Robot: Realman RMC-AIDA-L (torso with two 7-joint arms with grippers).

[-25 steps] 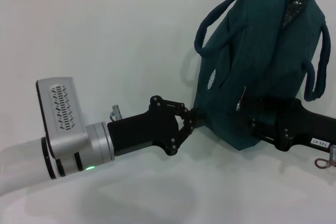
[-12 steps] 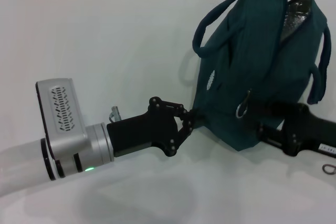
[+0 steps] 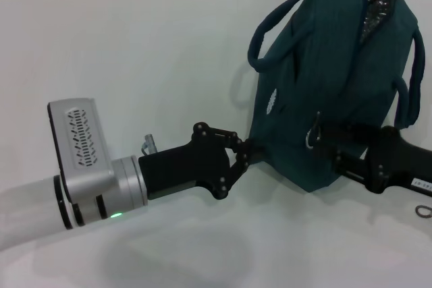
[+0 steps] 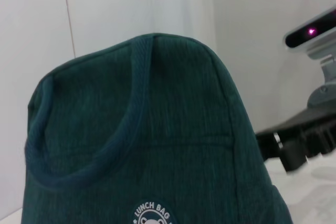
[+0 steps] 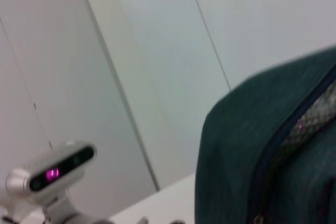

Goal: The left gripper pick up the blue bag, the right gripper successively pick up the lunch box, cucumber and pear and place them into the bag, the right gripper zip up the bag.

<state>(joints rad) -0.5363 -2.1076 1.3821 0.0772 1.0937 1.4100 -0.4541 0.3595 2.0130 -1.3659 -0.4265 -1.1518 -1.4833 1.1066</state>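
Note:
The blue bag [image 3: 324,79] stands upright on the white table, its handles up. Its top seam gapes a little and shows silver lining [image 3: 376,10]. My left gripper [image 3: 248,149] is shut on the bag's lower left edge. My right gripper [image 3: 325,145] is pressed against the bag's lower right side, just beside the hanging metal zipper ring [image 3: 310,139]. The left wrist view shows the bag's side [image 4: 157,145] with its logo, and the right arm [image 4: 296,140] beyond it. Part of the zipper line [image 5: 294,135] appears in the right wrist view. Lunch box, cucumber and pear are out of view.
White table surface [image 3: 135,52] stretches to the left and behind the bag, up to a tiled wall. A small metal ring [image 3: 424,211] lies by the right arm at the frame's edge. The other arm's wrist camera [image 5: 55,170] shows in each wrist view.
The right gripper slid right and down along the bag's base, then came back slightly up. The bag rocked a little, and the zipper ring swung lower. The left gripper has kept its hold.

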